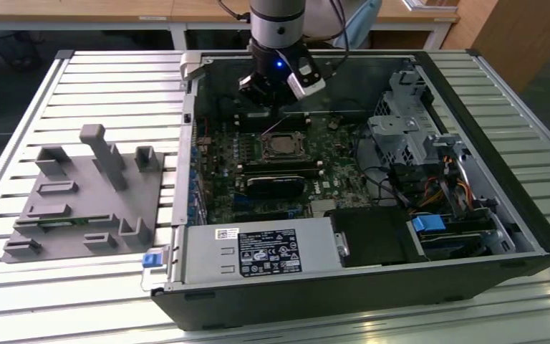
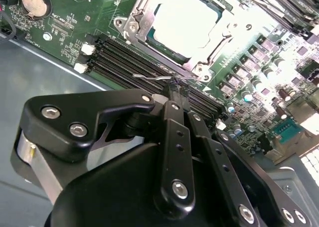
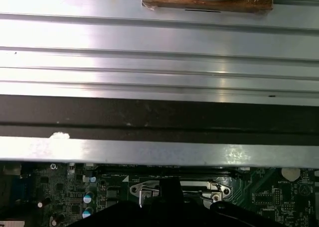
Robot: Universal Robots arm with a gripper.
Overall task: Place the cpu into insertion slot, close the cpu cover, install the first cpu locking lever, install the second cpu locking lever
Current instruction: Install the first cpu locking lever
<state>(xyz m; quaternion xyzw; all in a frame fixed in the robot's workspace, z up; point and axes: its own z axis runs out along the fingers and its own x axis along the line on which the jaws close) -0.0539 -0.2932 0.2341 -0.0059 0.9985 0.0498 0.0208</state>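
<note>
A: What sits in the insertion slot [image 2: 199,57]?

B: The cpu [image 2: 187,20], flat and silvery, under the thin metal cpu cover [image 2: 144,8], which lies closed around it on the green board [image 2: 99,13].

A: And the claw [image 2: 172,90]?

B: Black, matte, bolted links. Its fingertips are drawn together, pinching a thin bent wire lever [image 2: 149,77] just beside the socket.

A: The exterior view?

B: It shows the open computer case [image 1: 504,186] on a ribbed metal surface [image 1: 26,107], with a grey fixture [image 1: 84,193] alongside.

Cpu [image 2: 185,22] is showing silvery-grey inside silver cover [image 2: 130,19]; board [image 2: 70,18] is showing green (memory slots [image 2: 144,62] black); gripper [image 2: 172,95] is showing black; fixture [image 1: 84,193] is showing grey.
</note>
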